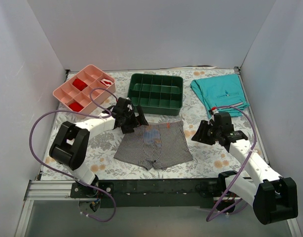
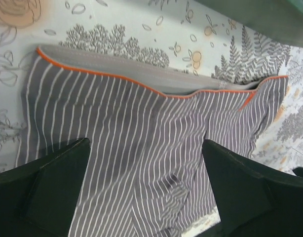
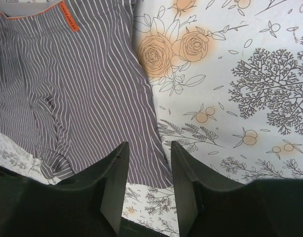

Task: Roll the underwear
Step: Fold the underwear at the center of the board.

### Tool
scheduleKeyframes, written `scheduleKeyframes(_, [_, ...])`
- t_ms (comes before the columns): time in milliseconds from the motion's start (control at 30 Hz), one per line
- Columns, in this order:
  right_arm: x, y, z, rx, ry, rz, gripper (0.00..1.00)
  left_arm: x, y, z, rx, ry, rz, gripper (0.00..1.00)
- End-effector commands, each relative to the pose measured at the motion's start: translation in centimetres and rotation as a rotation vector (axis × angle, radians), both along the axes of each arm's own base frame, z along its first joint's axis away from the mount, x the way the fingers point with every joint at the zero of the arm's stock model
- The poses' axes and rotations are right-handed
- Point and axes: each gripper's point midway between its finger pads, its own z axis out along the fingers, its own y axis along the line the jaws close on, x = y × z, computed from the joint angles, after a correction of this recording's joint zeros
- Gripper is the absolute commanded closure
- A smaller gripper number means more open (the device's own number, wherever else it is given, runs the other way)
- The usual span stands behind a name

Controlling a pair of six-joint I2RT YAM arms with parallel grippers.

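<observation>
The underwear [image 1: 154, 145] lay flat and spread out in the middle of the surface [image 1: 107, 143], near its front edge. It was grey with thin white stripes and an orange line along the waistband. The waistband pointed to the back.

The left gripper [image 2: 145, 163] hung over the waistband side, opened wide, with nothing in it. The right gripper [image 3: 149, 148] hung over the right leg edge. Its fingers were a small way apart and held nothing.

The surface had a pale cloth with flowers, little trees and orange fruits on it. Plain white walls [image 1: 141, 29] stood at the left, back and right.

There was one underwear. There was one pair of teal shorts [image 1: 220, 94], folded at the back right. There were two trays at the back: one pink tray [image 1: 85, 88] on the left and one green tray [image 1: 156, 93] in the middle, just behind the underwear. There were two grippers.
</observation>
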Motion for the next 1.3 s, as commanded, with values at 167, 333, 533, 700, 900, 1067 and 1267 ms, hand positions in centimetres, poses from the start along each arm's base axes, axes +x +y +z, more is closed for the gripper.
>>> scheduleKeyframes(167, [-1.0,0.5,-0.1,0.036,0.006,0.030,0.54,1.8,2.6,-2.4,0.147,-0.069,0.053,0.02])
scheduleKeyframes(333, [-1.5,0.5,-0.9,0.038,0.028,0.033,0.53,1.3,5.1,-3.5,0.233,-0.054,0.102,0.02])
scheduleKeyframes(533, [-1.7,0.5,-1.6,0.030,0.051,0.042,0.53,0.6,6.2,-3.6,0.250,-0.035,0.135,0.02])
scheduleKeyframes(700, [-1.9,0.6,-1.9,0.032,0.065,0.055,0.54,1.5,6.0,-1.1,0.233,-0.086,0.147,0.02])
scheduleKeyframes(900, [-2.2,0.4,-2.3,0.025,0.076,0.052,0.53,4.5,2.4,6.2,0.096,-0.188,0.065,0.02])
scheduleKeyframes(1067, [-2.7,0.4,-3.1,0.028,0.100,0.050,0.54,5.3,-1.7,10.3,-0.028,-0.199,0.014,0.02])
scheduleKeyframes(1267, [-2.7,0.7,-3.4,0.039,0.097,0.064,0.55,4.8,-9.4,10.7,-0.038,-0.154,-0.079,0.03])
